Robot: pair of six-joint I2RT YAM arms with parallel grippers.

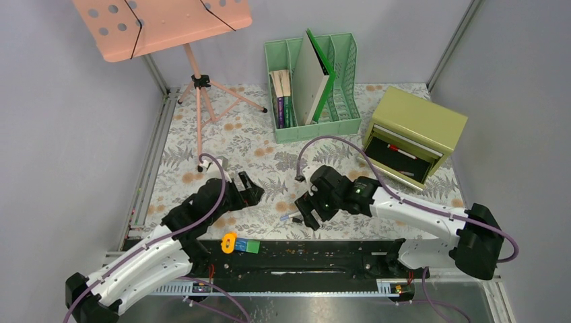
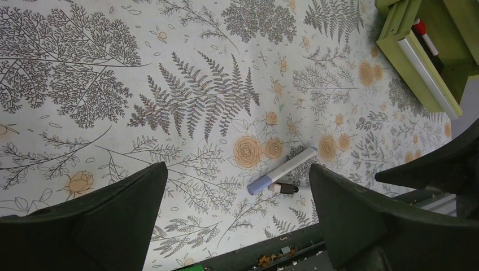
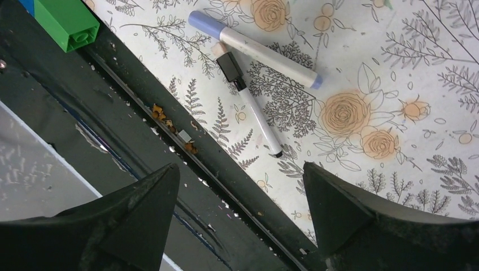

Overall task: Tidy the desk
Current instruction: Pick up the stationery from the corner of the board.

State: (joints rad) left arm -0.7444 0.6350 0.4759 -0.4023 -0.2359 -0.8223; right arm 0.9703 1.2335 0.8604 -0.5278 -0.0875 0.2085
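Note:
The desk (image 1: 236, 145) is covered in fern-and-flower cloth. Near its front edge lie a white marker with a blue cap (image 3: 254, 49) (image 2: 282, 170) (image 1: 289, 218) and a thin white pen with a black cap (image 3: 251, 107) (image 2: 284, 188), side by side and touching. My right gripper (image 3: 242, 167) (image 1: 305, 214) hovers open just right of them, over the cloth near its front edge, with nothing between its fingers. My left gripper (image 2: 238, 166) (image 1: 250, 187) is open and empty above bare cloth, left of the pens.
A green file rack (image 1: 313, 87) with books stands at the back. An olive drawer box (image 1: 414, 134) (image 2: 423, 51), drawer open with pens inside, sits back right. A pink music stand (image 1: 198, 81) is back left. Yellow, blue and green bricks (image 1: 240, 245) (image 3: 65, 20) rest on the front rail.

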